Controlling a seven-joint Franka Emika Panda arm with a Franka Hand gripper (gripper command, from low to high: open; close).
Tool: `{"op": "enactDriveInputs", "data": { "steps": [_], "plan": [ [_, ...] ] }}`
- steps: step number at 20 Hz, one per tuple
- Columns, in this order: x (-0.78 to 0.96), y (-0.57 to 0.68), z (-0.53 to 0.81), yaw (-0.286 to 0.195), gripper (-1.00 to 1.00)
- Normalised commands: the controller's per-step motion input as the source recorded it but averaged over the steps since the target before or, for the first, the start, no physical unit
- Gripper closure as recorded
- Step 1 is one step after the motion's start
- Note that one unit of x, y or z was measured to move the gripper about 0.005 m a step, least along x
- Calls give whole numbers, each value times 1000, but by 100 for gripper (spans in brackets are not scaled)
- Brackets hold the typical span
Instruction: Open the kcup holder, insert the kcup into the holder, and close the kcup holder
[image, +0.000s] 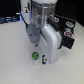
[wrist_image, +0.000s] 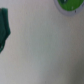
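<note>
Gripper fingers could not be made out behind the white arm (image: 50, 40); grip unclear. One small round green-topped kcup (image: 35, 56) lay on the white table (image: 15, 60), beside the arm.

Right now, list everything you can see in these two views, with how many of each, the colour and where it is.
kcup: one, green top with pale rim, on the white table beside the arm's white housing; in the wrist view it is cut off at the picture's edge.
kcup holder: one, black with pale marks, at the exterior view's right, partly hidden behind the arm.
table: one, white, under everything.
dark clutter: blurred, count unclear, along the far edge at the exterior view's left.
robot arm: one, white with black parts, centre of the exterior view.
gripper: one, grey, above the kcup; open or shut unclear.
</note>
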Motion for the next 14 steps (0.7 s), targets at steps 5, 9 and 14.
{"op": "enactDriveInputs", "data": {
  "steps": [5,9,14],
  "plan": [
    [222,-238,-128,-167,-100],
    [39,33,-132,-91,-100],
    [-65,32,-3,-11,-100]
  ]
}}
